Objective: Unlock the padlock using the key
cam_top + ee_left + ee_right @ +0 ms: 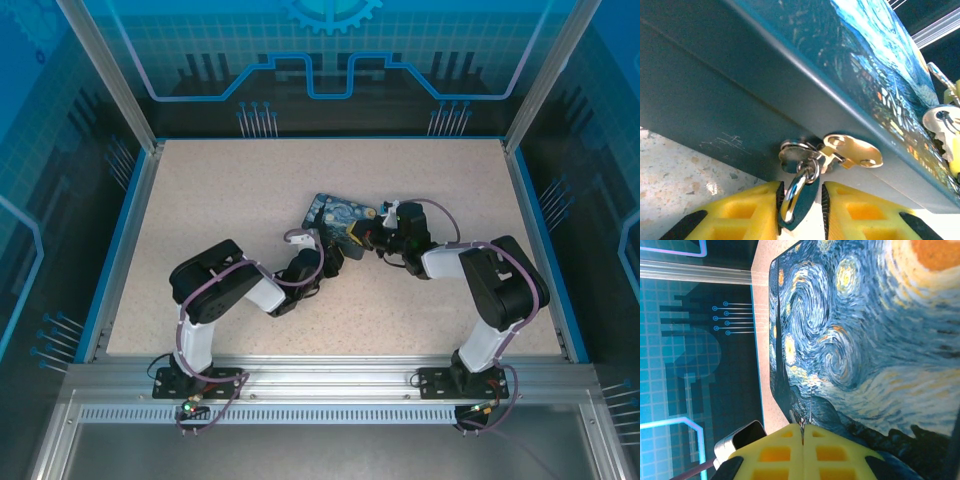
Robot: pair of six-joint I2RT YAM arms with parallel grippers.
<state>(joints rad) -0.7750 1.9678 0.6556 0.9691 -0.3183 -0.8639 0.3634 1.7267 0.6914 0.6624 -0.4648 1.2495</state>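
Left wrist view shows the left gripper (800, 212) closing on the key (799, 192), a dark sliver hanging from a silver ring. It sits just under the dark side of the padlock (740, 75), which lies face up mid-table between both arms. Spare keys (852, 150) on the ring crowd that spot, so the keyhole is probably behind them, though I cannot make it out. The right gripper (803, 440) has its fingers pressed together at the padlock's edge; whether they pinch anything is unclear. Doing this well likely means bracing the block from the right, squaring the blade to the side, and pushing in gently before turning.
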